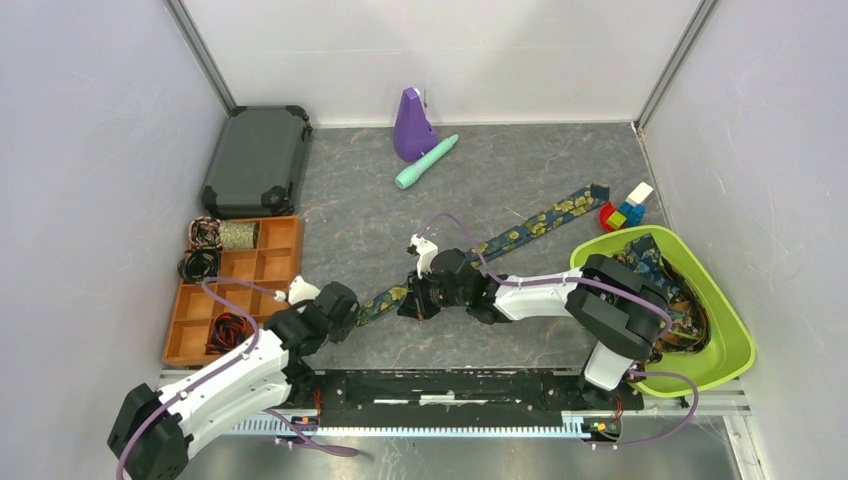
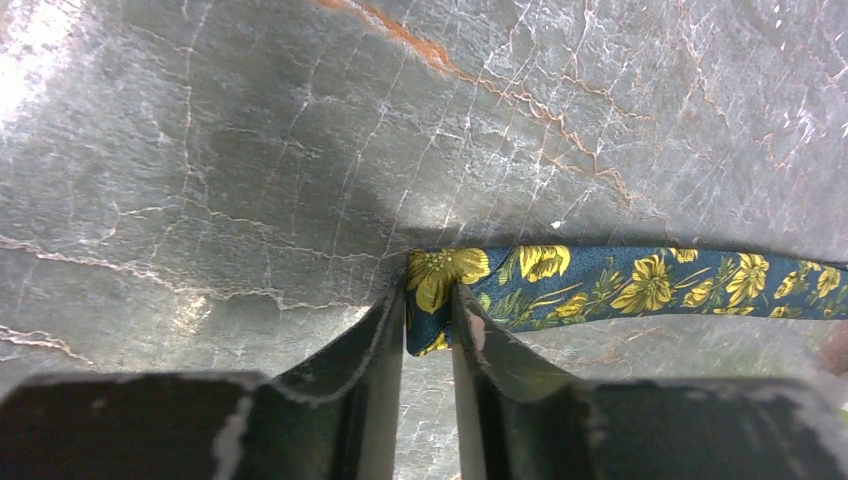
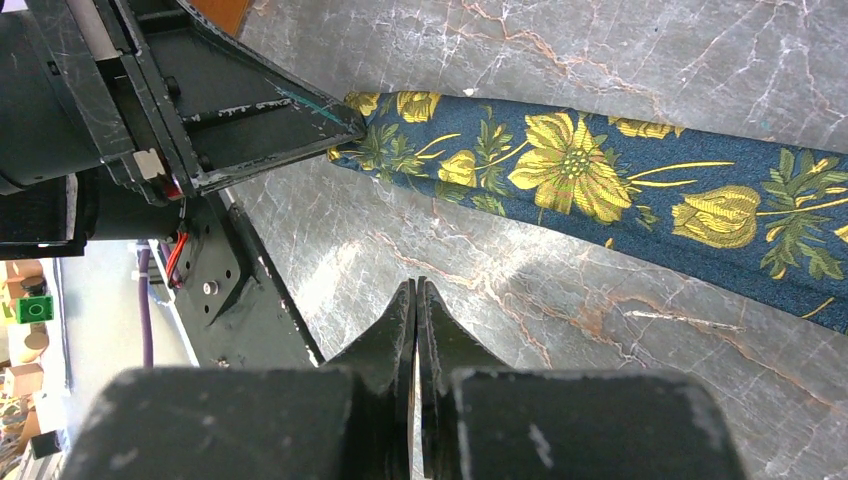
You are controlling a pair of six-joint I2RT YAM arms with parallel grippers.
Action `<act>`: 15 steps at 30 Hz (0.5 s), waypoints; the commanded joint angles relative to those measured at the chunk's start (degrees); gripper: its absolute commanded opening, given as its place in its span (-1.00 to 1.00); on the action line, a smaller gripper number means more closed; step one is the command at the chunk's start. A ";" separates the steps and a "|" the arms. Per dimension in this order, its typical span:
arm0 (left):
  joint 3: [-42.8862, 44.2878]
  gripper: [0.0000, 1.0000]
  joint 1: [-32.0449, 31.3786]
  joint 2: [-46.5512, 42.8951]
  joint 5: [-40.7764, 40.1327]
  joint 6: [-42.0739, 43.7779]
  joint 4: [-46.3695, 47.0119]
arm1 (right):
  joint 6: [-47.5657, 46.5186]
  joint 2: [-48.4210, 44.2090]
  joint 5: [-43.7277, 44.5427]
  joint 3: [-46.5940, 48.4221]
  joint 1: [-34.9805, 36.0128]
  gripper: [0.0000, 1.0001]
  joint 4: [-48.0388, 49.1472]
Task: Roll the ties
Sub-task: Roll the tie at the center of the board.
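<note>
A navy tie with yellow flowers [image 1: 520,235] lies flat and diagonally across the table, from the centre toward the far right. My left gripper [image 1: 354,307] is at its near end. In the left wrist view the tie's end [image 2: 440,272] fills the narrow gap between the two fingers, which are closing on it from both sides [image 2: 428,296]. My right gripper [image 1: 412,304] hovers beside the tie's near stretch, shut with nothing between its fingers [image 3: 416,286]. The tie [image 3: 600,185] passes just beyond them. More ties [image 1: 672,285] lie piled in the green bin. Small coils [image 1: 205,233] sit in the wooden tray.
A wooden compartment tray [image 1: 275,262] stands at the left and a dark case [image 1: 258,158] behind it. A purple object [image 1: 412,125] and a teal cylinder [image 1: 427,162] lie at the back. Toy blocks [image 1: 625,210] sit near the green bin [image 1: 735,345] at the right.
</note>
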 commanded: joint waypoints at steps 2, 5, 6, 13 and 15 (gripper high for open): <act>-0.27 -0.52 0.32 1.74 0.33 1.88 2.33 | -0.32 -0.82 0.29 -0.50 -0.21 -0.97 2.93; -0.56 -0.74 0.30 1.85 -0.01 3.91 3.44 | -0.25 -0.66 0.19 -0.33 -0.16 -0.97 3.12; -0.62 -0.80 0.30 1.50 -0.30 4.59 3.51 | -0.15 -0.68 0.10 -0.17 -0.17 -0.98 3.19; -0.10 -0.96 0.30 -6.44 -3.33 13.63 0.64 | 1.06 0.43 -1.84 2.99 -0.12 -0.98 3.38; 0.78 -0.95 0.30 -7.98 -4.64 16.25 -1.74 | 1.74 1.32 -2.51 4.69 0.01 -0.99 3.49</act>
